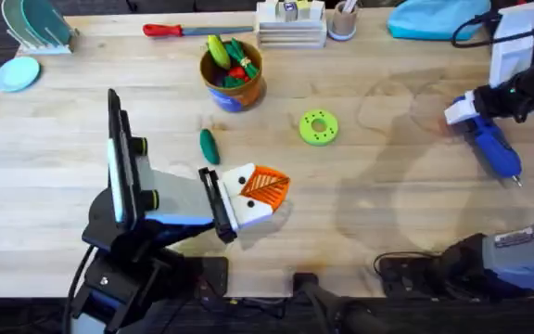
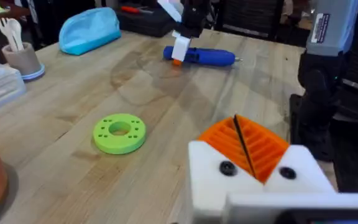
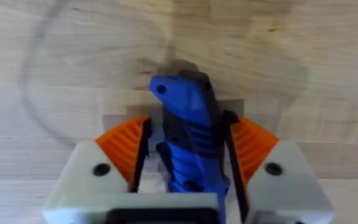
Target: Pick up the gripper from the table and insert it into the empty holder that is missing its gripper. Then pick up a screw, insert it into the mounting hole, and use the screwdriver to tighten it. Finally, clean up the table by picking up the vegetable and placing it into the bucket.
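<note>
Blue screwdriver [image 3: 188, 134] in right claw [image 3: 187, 146]

A pale wooden table [image 1: 360, 232] is carrying everything. A green ring [image 1: 319, 127], a small dark green vegetable [image 1: 209, 146] and an orange-brown bucket [image 1: 235, 91] of toy food are sitting mid-table; a red-handled screwdriver [image 1: 176, 30], pen cup [image 1: 342, 20] and blue pouch [image 1: 434, 19] are lining the far edge.
</note>
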{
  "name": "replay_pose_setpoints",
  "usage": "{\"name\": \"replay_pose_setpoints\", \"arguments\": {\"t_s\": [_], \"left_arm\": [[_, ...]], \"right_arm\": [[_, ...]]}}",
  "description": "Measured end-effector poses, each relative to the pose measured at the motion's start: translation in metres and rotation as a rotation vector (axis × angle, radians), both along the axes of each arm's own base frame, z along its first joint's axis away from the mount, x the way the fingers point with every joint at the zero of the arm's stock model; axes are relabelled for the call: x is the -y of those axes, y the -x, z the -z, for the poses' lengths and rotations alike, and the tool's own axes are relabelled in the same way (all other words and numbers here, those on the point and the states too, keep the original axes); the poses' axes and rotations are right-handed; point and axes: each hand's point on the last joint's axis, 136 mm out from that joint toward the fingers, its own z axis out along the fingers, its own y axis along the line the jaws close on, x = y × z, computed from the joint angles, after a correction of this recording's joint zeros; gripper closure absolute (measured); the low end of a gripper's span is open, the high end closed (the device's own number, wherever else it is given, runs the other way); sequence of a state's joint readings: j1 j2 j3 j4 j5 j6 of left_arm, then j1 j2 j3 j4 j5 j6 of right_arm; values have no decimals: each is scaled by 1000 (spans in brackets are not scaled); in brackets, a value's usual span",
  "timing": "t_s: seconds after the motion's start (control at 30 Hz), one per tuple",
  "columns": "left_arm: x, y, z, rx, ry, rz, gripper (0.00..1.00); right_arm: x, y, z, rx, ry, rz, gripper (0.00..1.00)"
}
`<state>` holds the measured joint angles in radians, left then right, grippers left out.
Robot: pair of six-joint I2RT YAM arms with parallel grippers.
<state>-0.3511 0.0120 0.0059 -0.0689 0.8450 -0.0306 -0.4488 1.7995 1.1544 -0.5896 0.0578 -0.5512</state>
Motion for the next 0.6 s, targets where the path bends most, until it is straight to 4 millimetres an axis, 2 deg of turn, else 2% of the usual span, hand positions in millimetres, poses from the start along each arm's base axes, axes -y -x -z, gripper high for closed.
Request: {"name": "replay_pose_setpoints", "arguments": {"t_s": [0.07,0.2,0.33,0.6], "left_arm": [[0,0,0,0,0,0,993],[0,0,0,0,0,0,993],[0,0,0,0,0,0,993],[0,0,0,0,0,0,993]], "right_arm": [[-4,1,1,-6,-19,-5,472],[-6,2,0,-14,-23,-16,752],[-3,2,0,-26,-10,-6,974],[-4,6,-5,-47,-32,53,985]]}}
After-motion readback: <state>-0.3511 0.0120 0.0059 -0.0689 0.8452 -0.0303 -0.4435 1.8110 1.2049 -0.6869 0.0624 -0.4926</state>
